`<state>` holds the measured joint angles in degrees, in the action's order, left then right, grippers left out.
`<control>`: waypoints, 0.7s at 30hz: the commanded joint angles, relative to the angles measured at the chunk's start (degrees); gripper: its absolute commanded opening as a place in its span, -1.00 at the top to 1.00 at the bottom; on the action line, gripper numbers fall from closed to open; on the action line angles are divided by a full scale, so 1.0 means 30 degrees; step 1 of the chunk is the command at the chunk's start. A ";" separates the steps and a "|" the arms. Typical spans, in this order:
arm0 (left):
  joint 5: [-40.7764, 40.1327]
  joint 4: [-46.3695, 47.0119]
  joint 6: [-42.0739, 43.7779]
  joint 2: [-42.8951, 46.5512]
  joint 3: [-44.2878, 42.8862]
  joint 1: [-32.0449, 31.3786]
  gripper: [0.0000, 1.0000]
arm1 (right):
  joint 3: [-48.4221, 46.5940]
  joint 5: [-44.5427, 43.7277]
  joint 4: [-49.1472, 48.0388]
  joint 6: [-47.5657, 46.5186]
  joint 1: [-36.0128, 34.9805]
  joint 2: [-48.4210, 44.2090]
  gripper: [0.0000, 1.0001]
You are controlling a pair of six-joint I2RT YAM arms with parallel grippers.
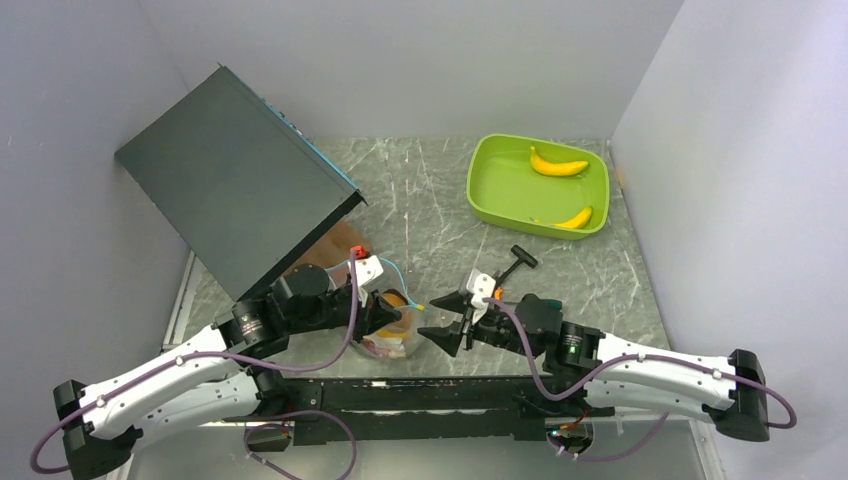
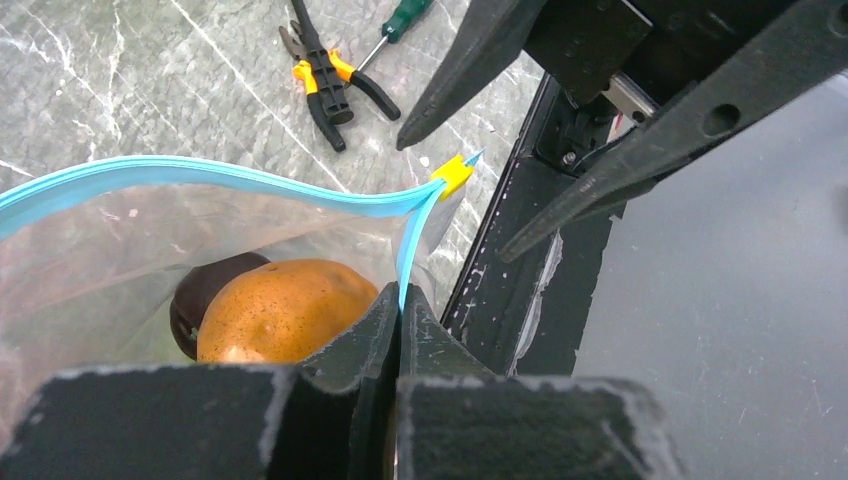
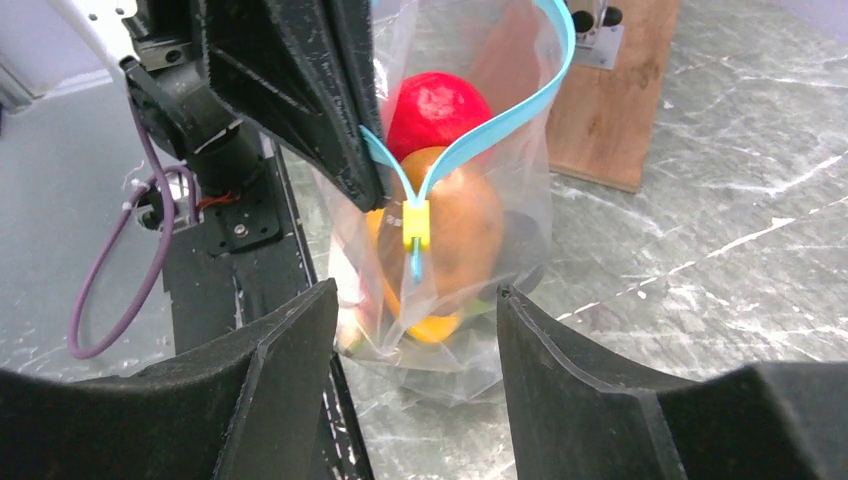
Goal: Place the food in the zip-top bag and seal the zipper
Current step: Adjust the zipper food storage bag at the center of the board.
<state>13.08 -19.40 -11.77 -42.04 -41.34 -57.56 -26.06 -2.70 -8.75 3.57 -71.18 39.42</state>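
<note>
While the left gripper (image 2: 400,312) is pressed together on the zipper (image 2: 200,172) right behind the yellow slider (image 2: 452,175), it holds the bag (image 2: 120,250) upright at 6 o'clock in the top view, at the near table edge. The right gripper (image 3: 415,288) faces it from the 3 o'clock side, jaws spread, with the slider just ahead of the gap and touching neither finger. Beyond the slider the zipper parts into an open loop. Under both lies a grey marbled table (image 1: 420,210), closed in by pale walls (image 1: 400,60) on three sides. A dark box (image 1: 235,175) leans at 10 o'clock, its low edge over a wooden board (image 3: 610,110) just behind the bag. Pliers (image 2: 325,75) and a screwdriver (image 2: 400,18) lie together on the marble at about 1 o'clock from the right gripper, partly beneath the right arm. At 1 o'clock on the table a green tray (image 1: 510,185) holds two bananas (image 1: 558,165), apart. Inside the bag a red fruit (image 3: 435,105) sits on top, an orange-brown fruit (image 2: 285,310) below it, a plum (image 2: 205,290) touching that; lower pieces are blurred.
</note>
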 commanded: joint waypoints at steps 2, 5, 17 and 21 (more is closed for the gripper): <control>0.0003 0.2124 -0.0946 0.0577 0.0229 -0.0008 0.90 | 0.0990 0.2737 -0.3893 0.0602 0.1780 -0.0434 -0.23; 0.0286 0.2381 -0.1124 0.0567 0.0295 -0.0003 0.90 | 0.1423 0.4268 -0.4932 0.0982 0.2732 -0.0328 -0.21; 0.0832 0.2666 -0.1147 0.0387 0.0276 -0.0006 0.90 | 0.1313 0.6427 -0.7497 0.1523 0.3552 0.2118 0.10; 0.0767 0.2530 -0.1116 0.0577 0.0402 -0.0003 0.90 | 0.1379 0.7245 -0.7890 0.1900 0.4216 0.2446 0.37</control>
<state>14.15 -15.25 -14.55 -41.08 -40.32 -57.56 -21.76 15.25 -26.68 7.75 -60.12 46.30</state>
